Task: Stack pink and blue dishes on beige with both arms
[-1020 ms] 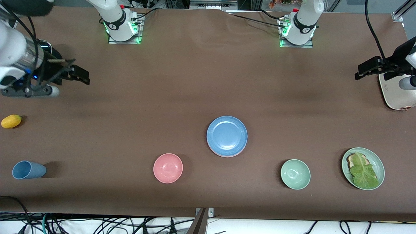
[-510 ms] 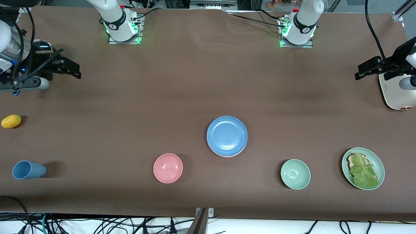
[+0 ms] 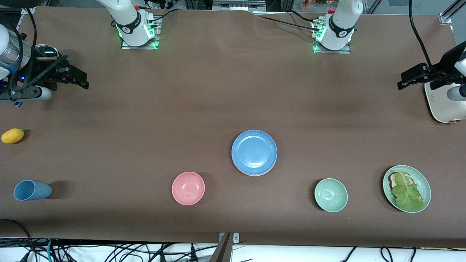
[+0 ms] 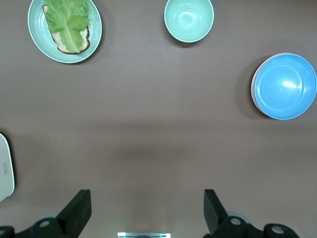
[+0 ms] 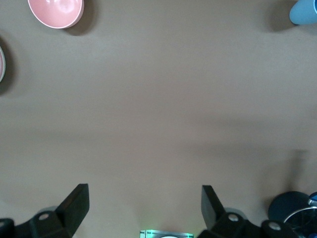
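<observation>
The sky blue plate [image 3: 254,151] lies at mid table on top of a stack; a thin salmon rim of the pink plate [image 3: 252,174] shows under its near edge. The beige plate is hidden. The left wrist view shows the blue plate [image 4: 285,86] too. My right gripper [image 3: 81,80] hangs open and empty over the right arm's end of the table, far from the stack. Over the left arm's end, my left gripper [image 3: 402,80] is also open and empty. Each wrist view, left gripper [image 4: 146,210] and right gripper [image 5: 144,206], shows only bare table between the fingers.
A pink bowl [image 3: 188,188], a blue cup [image 3: 31,190] on its side and a yellow fruit [image 3: 12,135] lie toward the right arm's end. A green bowl [image 3: 331,194], a green plate with lettuce [image 3: 406,188] and a white appliance [image 3: 442,105] are toward the left arm's end.
My right gripper has drawn back toward the right arm's end of the table and farther from the front camera. The left arm and the dishes have not moved.
</observation>
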`<state>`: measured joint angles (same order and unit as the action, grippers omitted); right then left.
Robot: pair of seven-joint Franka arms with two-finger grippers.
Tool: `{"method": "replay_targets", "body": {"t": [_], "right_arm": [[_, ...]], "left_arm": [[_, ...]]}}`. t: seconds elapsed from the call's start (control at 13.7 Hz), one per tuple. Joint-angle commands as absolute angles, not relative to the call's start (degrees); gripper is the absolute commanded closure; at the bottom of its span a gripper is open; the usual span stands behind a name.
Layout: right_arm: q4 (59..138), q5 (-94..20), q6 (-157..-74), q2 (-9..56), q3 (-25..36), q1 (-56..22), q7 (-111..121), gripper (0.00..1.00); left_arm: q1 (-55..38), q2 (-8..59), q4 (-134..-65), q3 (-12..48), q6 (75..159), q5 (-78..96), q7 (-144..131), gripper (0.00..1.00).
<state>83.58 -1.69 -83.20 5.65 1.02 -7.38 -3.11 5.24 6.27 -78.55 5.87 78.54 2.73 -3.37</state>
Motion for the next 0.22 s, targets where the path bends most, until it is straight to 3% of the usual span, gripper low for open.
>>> {"method": "replay_targets", "body": {"t": [0.0,0.15], "right_arm": [[83.3,-2.0,-83.5,5.5,0.8,-6.9,-2.4,0.0],[83.3,-2.0,-83.4,5.5,0.7,-7.0,-2.5,0.0]], "left_arm": [[4.8,6.4,-77.7,5.9,77.7,1.7,-3.7,0.0],[4.8,6.4,-77.7,5.9,77.7,1.7,-3.7,0.0]]}}
